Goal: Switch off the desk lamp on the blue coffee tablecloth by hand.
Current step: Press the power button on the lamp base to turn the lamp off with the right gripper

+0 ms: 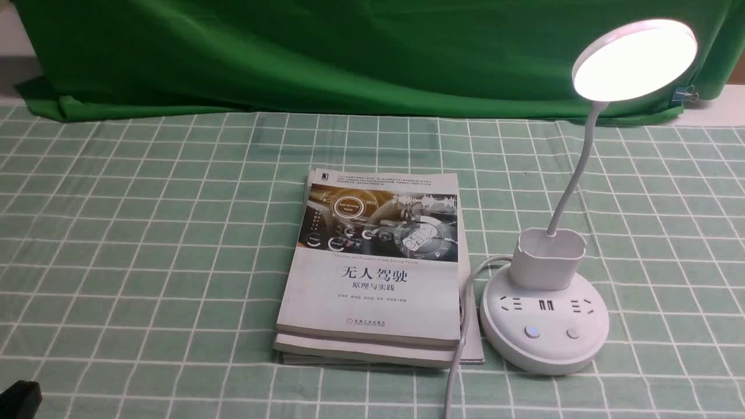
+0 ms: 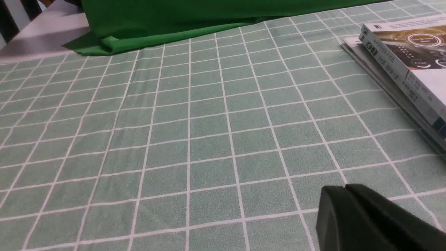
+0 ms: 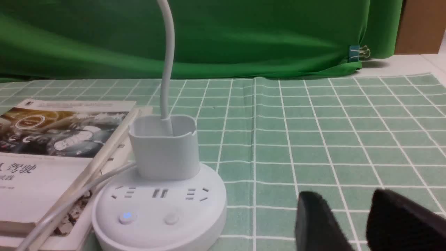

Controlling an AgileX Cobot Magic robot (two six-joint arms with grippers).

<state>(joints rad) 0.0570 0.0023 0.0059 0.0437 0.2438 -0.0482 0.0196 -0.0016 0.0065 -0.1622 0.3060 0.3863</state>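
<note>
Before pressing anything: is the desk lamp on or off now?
On. The desk lamp has a glowing head, and one button is lit.

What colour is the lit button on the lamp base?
The button glows blue on the white lamp base; clearest in the right wrist view.

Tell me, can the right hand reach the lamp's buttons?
Probably yes. The right hand sits near the lamp, with only bare tablecloth between them, and the buttons face up uncovered. The books and cord lie on the other side.
</note>
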